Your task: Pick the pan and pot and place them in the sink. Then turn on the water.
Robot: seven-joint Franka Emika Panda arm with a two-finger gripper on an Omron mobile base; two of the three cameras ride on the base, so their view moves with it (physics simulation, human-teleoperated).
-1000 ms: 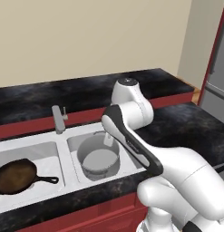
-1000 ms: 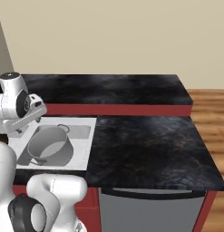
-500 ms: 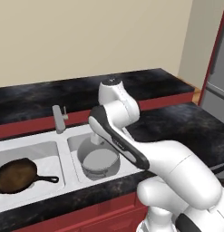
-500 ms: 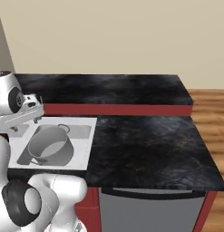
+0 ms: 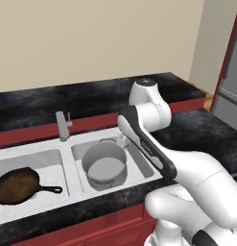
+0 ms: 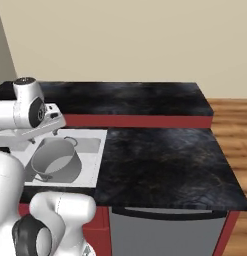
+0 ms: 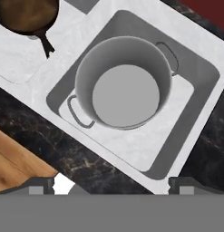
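Note:
The grey pot (image 5: 104,163) (image 6: 55,157) stands upright in the right basin of the white sink (image 5: 68,154). In the left basin lies the dark-brown pan (image 5: 17,185), its black handle pointing right. In the hand view the pot (image 7: 124,81) sits almost straight below, empty, with the pan (image 7: 27,13) at the top left corner. My gripper (image 7: 112,185) hangs above the pot, open, its two tips far apart with nothing between them. The grey faucet (image 5: 63,126) stands behind the divider between the basins.
Black stone counter (image 6: 160,160) runs to the right of the sink and along the back wall. A grey appliance front (image 6: 165,232) sits under the counter. A tall fridge (image 5: 232,81) stands at the far right, with wooden floor (image 6: 235,135) beyond the counter's end.
My arm's upper joint swung left, then back to the right over the sink. The pot and pan have stayed put in their basins. The gripper stays open.

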